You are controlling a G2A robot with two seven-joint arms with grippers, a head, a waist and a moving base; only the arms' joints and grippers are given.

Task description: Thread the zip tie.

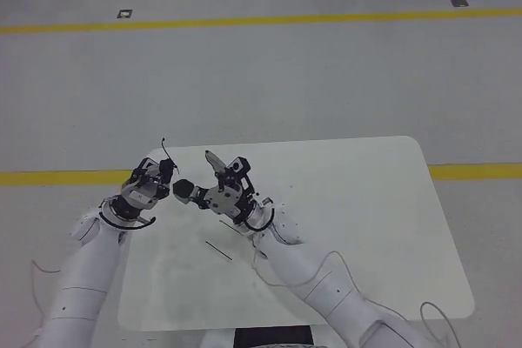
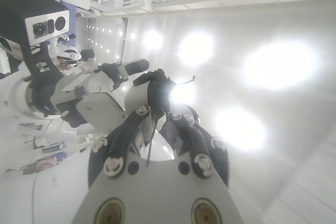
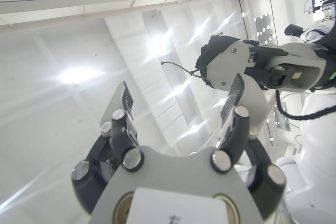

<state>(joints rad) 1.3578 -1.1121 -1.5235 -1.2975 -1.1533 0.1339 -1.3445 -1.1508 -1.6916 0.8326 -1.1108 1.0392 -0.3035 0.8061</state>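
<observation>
gripping the zip tie (image 3: 181,67), left gripper (image 2: 157,88) sits beside the spread right gripper (image 3: 181,83).

The left gripper (image 2: 157,82) pinches a black zip tie (image 2: 151,141) at its fingertips. A short end pokes past the tips, and the strap trails back between the fingers. The right gripper (image 2: 126,83) sits just beside them.
</observation>
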